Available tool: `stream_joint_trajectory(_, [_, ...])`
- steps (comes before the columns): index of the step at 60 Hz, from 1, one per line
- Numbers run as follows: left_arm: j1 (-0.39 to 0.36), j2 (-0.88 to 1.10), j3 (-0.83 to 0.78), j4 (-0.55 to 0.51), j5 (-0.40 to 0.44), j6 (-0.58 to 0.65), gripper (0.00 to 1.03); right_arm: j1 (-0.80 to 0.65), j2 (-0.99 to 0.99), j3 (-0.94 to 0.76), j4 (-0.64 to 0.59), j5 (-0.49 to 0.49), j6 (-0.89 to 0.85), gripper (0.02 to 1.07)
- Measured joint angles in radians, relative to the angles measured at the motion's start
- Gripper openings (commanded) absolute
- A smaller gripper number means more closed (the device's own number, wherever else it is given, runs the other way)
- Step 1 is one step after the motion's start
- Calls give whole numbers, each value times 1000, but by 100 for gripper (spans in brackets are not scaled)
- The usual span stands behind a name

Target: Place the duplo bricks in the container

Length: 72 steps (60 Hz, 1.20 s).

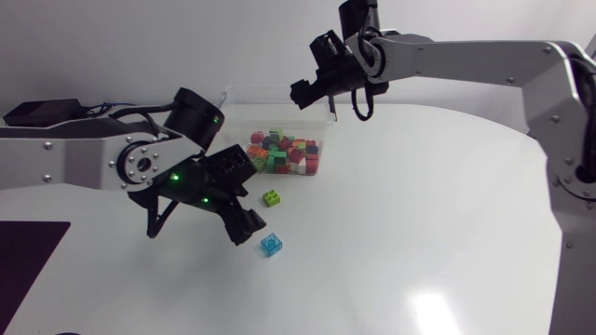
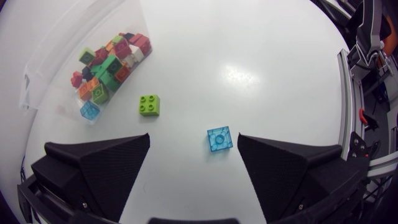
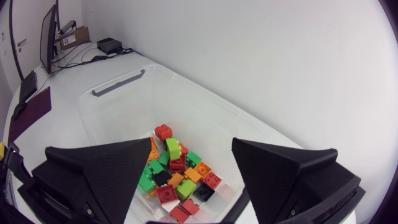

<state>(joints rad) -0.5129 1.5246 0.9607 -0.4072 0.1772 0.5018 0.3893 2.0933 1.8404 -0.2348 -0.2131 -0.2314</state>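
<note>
- The left gripper [image 2: 193,138] has its two wedge fingers spread wide, clamped on nothing. In the head view it sits left of centre [image 1: 244,197], low over the table [image 1: 419,214].
- A clear blue brick [image 2: 219,139] lies flat on the table between those open fingers, close to one of them. Whether it touches that finger is hard to judge. In the head view it is just below the gripper, near the middle of the frame [image 1: 271,245].
- A lime green brick [image 2: 148,105] (four studs up) lies ahead of the left gripper, between it and the container. In the head view it sits a little above the blue one [image 1: 271,196].
- The right gripper [image 3: 192,143] is also parted and holds nothing. In the head view it hangs at upper centre [image 1: 331,93], over the container's far side.
- The container [image 1: 244,112] is a clear tub [image 3: 118,83] at upper centre of the head view.
- A pile of mixed bricks [image 1: 284,154], red, green, orange and black, fills the corner of the tub under the right gripper [image 3: 177,174].
</note>
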Motion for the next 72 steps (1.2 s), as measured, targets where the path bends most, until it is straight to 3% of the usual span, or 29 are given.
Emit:
stream_joint_trajectory(14, [-51, 115, 0, -3, -34, -8, 94, -13, -261, -237, 5, 0, 0, 103])
stream_joint_trajectory(35, [-97, 225, 52, -30, -71, -71, 91, -11, -463, -538, 5, 25, 1, 103])
stream_joint_trajectory(49, [-111, 314, 98, -30, -83, -107, 67, 23, -536, -674, 7, 60, 19, 103])
stream_joint_trajectory(56, [-111, 324, 99, -33, -86, -114, 36, 58, -571, -727, 7, 65, 24, 103])
stream_joint_trajectory(57, [-111, 324, 99, -33, -86, -116, 22, 61, -572, -731, 8, 65, 24, 103])
stream_joint_trajectory(72, [-80, 296, 93, -64, -86, -117, 19, 102, -576, -779, 33, 84, 50, 103])
